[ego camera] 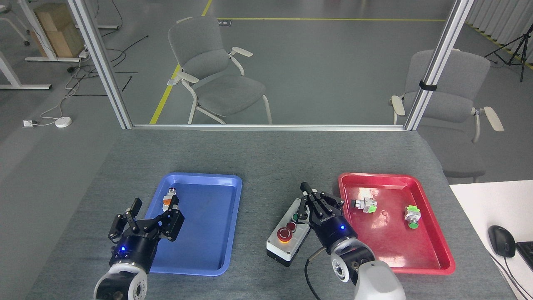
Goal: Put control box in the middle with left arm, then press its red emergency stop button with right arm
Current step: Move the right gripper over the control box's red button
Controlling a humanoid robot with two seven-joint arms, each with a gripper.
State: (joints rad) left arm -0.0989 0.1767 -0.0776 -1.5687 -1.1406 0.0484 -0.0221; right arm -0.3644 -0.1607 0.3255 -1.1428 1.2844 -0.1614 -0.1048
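Control box (287, 239): long light-grey housing on black base, set on grey table (270, 154) between blue tray (227, 183) and red tray (433, 250), roughly mid-table, lying diagonally with near end toward lower left. Placement judged done; pressing step in hand.

Red emergency stop button (285, 234): mushroom cap over yellow ring, at near end of box, fully exposed, nothing touching it. Smaller red button (291, 226) just beyond, close enough to be struck by mistake. Green button partly covered; black knob hidden.

Right gripper (318, 200): over far end of box, fingers drawn together into a narrow bundle, gripping nothing. Positioned past target, above the knob end rather than the mushroom cap.

Advice for the press: draw back along the box toward the near end until fingertips stand directly over the mushroom cap; descend straight, not slanted, since a sideways push could slide or tip the unclamped box. Contact at cap centre, clear of the smaller red button. Fingers best kept bunched for one firm tip.

Left gripper (143, 216): well apart from box, over left edge of blue tray, fingers spread wide, empty.

Remaining contents: one small push-button part (169, 201) in blue tray; two loose parts (363, 204) in red tray, one green-capped (412, 216).
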